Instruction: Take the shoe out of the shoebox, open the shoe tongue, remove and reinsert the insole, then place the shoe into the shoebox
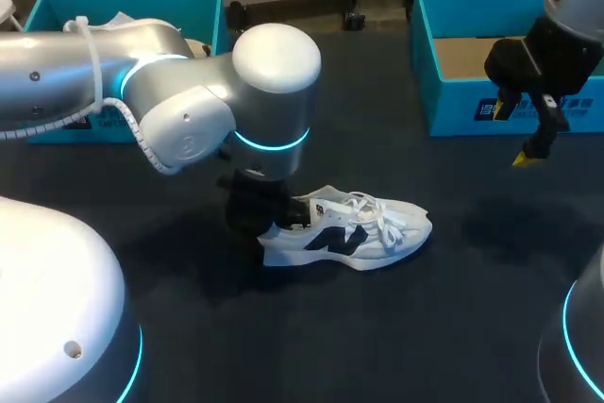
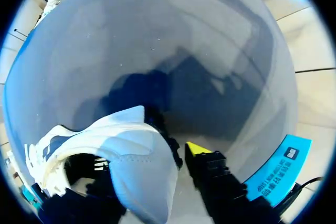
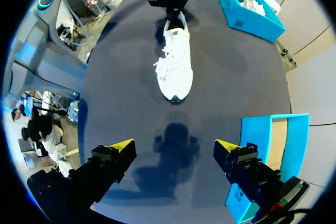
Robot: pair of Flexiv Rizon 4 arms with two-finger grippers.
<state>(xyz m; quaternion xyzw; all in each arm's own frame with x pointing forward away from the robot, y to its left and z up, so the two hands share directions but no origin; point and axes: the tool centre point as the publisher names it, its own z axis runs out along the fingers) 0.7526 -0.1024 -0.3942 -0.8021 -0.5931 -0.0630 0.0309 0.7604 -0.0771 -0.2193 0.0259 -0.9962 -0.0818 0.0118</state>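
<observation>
Shoe (image 1: 354,233) sole-down on tabletop (image 1: 425,327), laced, tongue not yet opened. Left claw (image 1: 269,214) at shoe's heel, grip impossible to tell. Right claw (image 3: 174,145) spread wide, empty, well apart off shoe's toe end. Likely risk: shoe skidding or tipping under a tongue pull, given a loose heel hold.

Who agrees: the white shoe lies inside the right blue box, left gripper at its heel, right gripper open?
Not inside the box: the head view shows the shoe lying on the table, outside it. The left gripper is at its heel and the right gripper is open.
</observation>
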